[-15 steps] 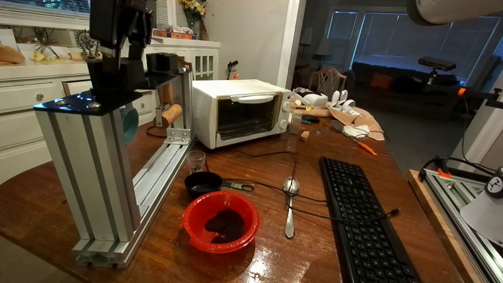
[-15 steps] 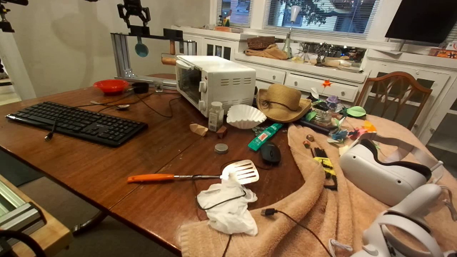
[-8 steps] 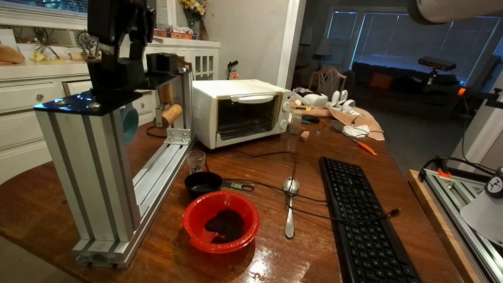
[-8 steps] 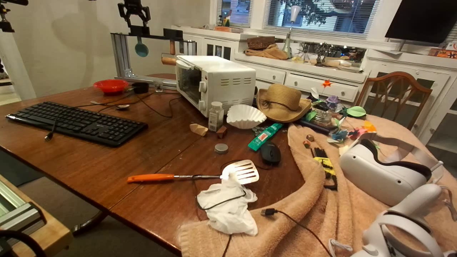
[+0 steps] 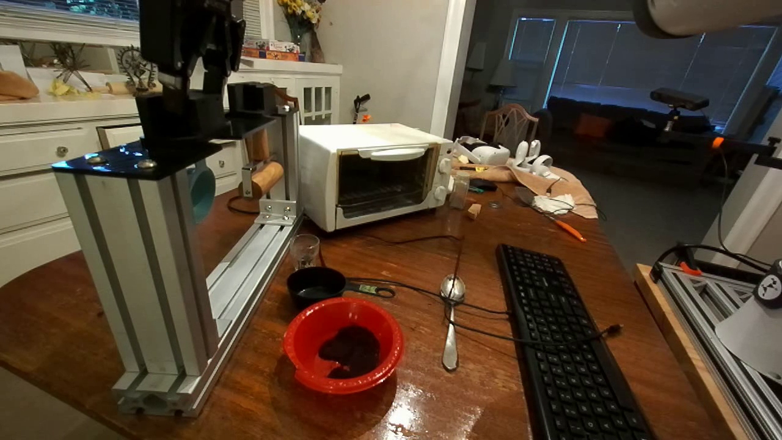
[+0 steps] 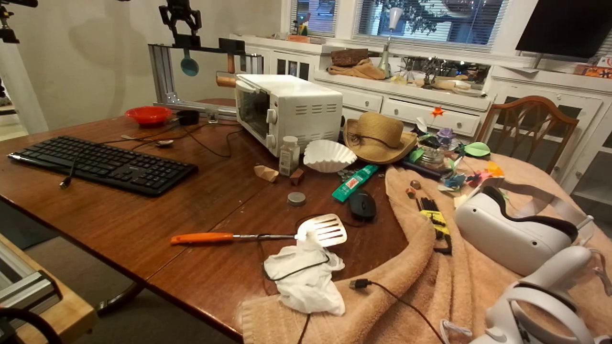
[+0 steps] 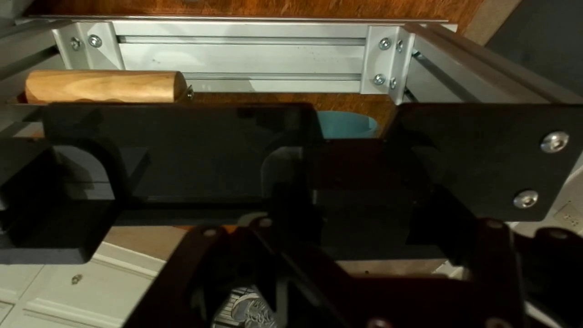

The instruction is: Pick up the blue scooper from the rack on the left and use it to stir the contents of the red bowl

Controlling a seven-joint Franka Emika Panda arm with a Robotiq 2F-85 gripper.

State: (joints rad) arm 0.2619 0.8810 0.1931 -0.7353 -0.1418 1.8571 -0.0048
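At the upper left of both exterior views, the black gripper (image 6: 186, 32) stands over the ribbed, silvery aluminium rack (image 5: 128, 263), its fingers partway apart, one on either side of a boxy black block (image 5: 204, 119) on the glossy dark top plate (image 5: 177, 159); whether they press on it I cannot tell. Straight beneath that block hangs the blue scooper (image 6: 189, 67), its smooth teal head oval, well apart from the red bowl (image 5: 305, 342). The bowl, round and shallow in shiny plastic, sits at the lower middle of an exterior view with clumped dark brown contents (image 5: 353, 348) on its bottom. Just above it in the frame, a round black cup (image 5: 314, 290) carries a greenish label (image 5: 368, 289) on its handle, the print too small to read. At the left of an exterior view, a black keyboard (image 6: 105, 165) shows pale lettering, illegible here; near the middle, a clear bottle (image 6: 289, 157) bears a printed label and a teal packet (image 6: 356, 183) a white-and-red one, neither readable.
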